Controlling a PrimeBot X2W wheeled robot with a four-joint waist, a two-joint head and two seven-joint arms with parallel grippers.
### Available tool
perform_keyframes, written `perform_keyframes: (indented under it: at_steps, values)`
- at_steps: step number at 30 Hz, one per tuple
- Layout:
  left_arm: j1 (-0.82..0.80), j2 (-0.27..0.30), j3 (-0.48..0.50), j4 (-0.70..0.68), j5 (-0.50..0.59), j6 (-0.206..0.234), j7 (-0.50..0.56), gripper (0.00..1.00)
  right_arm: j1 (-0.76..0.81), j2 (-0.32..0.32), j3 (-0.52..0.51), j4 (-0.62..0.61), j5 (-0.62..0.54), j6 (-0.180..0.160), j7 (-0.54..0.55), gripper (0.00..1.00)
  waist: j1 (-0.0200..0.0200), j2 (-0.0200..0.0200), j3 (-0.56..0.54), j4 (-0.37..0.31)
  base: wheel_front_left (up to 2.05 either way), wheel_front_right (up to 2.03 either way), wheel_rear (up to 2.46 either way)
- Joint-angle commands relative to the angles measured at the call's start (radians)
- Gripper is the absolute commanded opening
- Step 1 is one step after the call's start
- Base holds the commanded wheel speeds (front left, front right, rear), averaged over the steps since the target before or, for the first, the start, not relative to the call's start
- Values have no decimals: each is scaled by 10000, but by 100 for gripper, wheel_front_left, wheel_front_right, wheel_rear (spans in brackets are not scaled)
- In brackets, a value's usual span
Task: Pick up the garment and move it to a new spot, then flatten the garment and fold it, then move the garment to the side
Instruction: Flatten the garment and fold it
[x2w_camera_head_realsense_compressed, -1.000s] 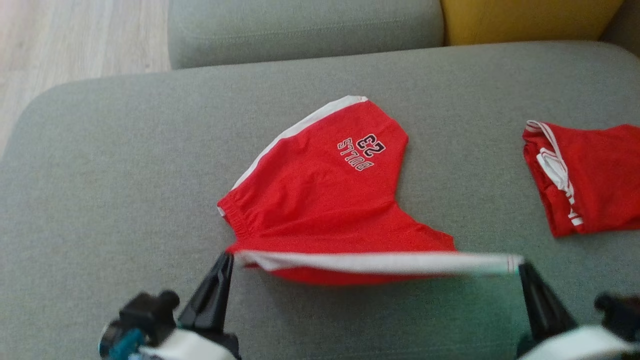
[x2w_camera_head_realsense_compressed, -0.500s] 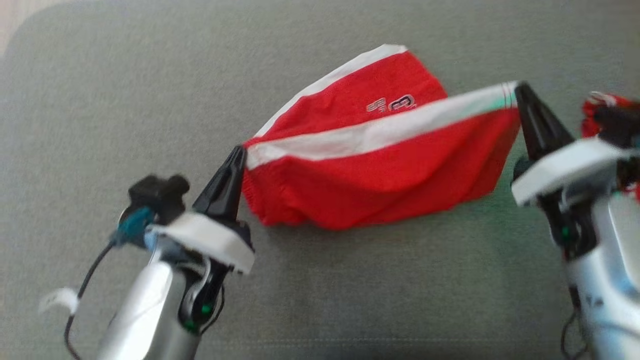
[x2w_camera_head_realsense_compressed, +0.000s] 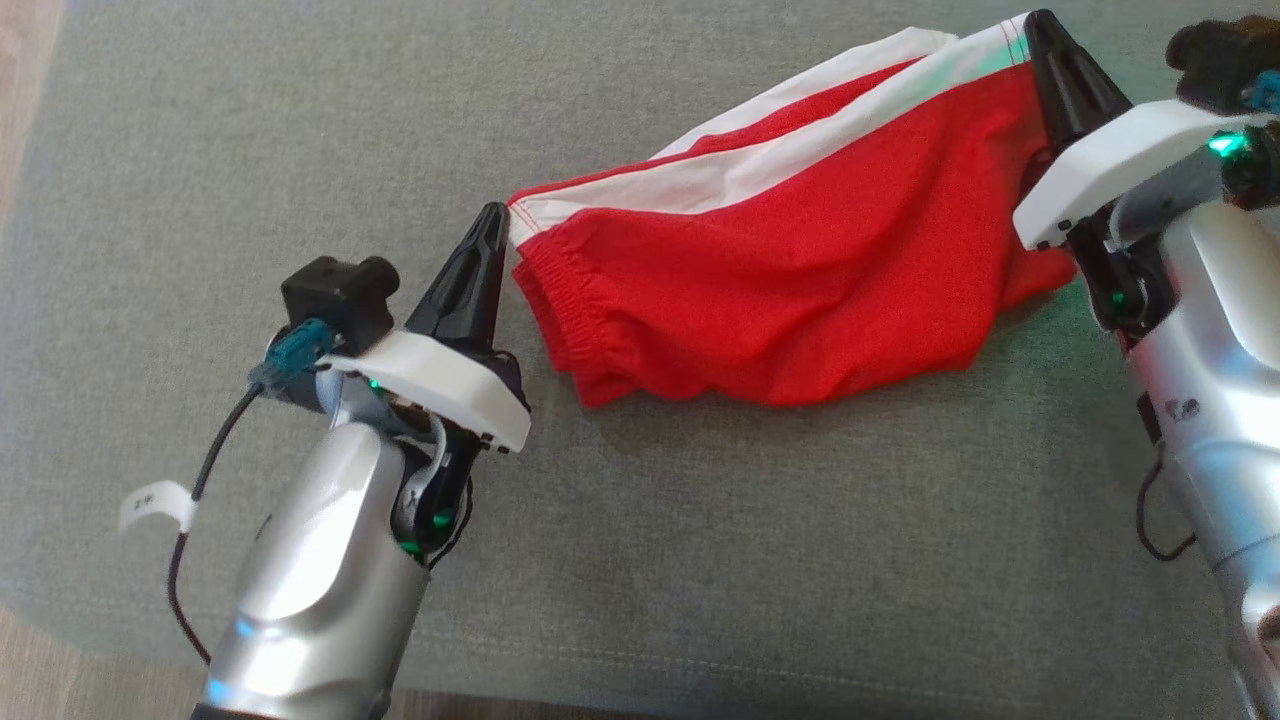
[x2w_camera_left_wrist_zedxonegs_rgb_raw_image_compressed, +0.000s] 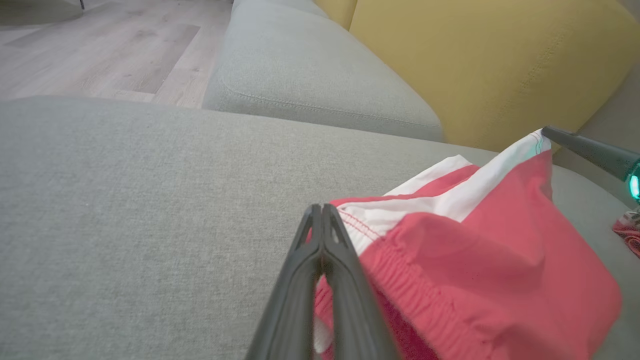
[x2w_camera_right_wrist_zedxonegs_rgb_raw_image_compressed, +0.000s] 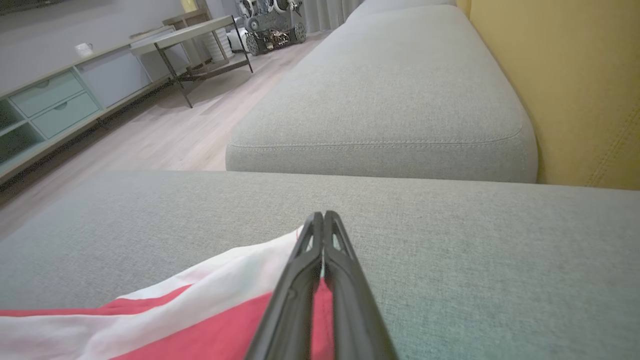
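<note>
Down on a broad grey sofa cushion (x2w_camera_head_realsense_compressed: 700, 560): woven, flat, a seam running along the near edge. Resting on it toward the far right, red shorts (x2w_camera_head_realsense_compressed: 800, 290), crumpled lower folds down on the fabric, white-striped upper edge stretched taut and lifted clear. Off past the shorts, at the right fringe of the left wrist view, a scrap of another red garment (x2w_camera_left_wrist_zedxonegs_rgb_raw_image_compressed: 627, 235) on the same cushion. Butting up behind, a second grey cushion (x2w_camera_left_wrist_zedxonegs_rgb_raw_image_compressed: 310, 75) and a yellow backrest (x2w_camera_left_wrist_zedxonegs_rgb_raw_image_compressed: 490, 65). Wooden floor (x2w_camera_left_wrist_zedxonegs_rgb_raw_image_compressed: 100, 50) beyond.
</note>
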Motion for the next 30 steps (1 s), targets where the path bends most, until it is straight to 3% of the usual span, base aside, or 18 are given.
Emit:
perform_keyframes:
  at_steps: [1,10,11,13,15,16,22,30]
  values:
    - [-417,117,331,-84,-89,-43,-166,0,-389,-12,315,97,148,-9,-276,0,-1,0,137,142,0,0,0]
    - [-756,3,320,998,-311,-51,-646,0,-1341,152,1526,1718,851,-9,-1274,0,-1,0,359,242,0,0,0]
    - [-762,-9,297,1108,-337,-55,-673,0,-1384,176,1665,1806,957,-9,-1372,29,-1,0,372,237,0,0,0]
    - [-756,-33,246,1323,-430,-82,-714,0,-1404,208,2032,1885,1156,-9,-1516,100,-1,0,375,213,0,0,0]
    - [-738,-56,205,1479,-530,-102,-760,76,-1386,155,2365,1892,1305,-9,-1743,100,-1,0,338,177,0,0,0]
    - [-714,-64,181,1535,-548,-91,-787,100,-1366,100,2513,1885,1339,-9,-1875,100,-1,0,297,148,0,0,0]
    - [-332,-79,289,1373,-499,298,-923,100,-1046,-185,2825,1375,1149,-9,-2339,100,-1,0,-36,-179,0,0,0]
    - [741,105,1250,-830,545,1290,-966,100,796,-398,758,-1517,-651,-9,-2357,100,-1,0,-564,-790,0,0,0]
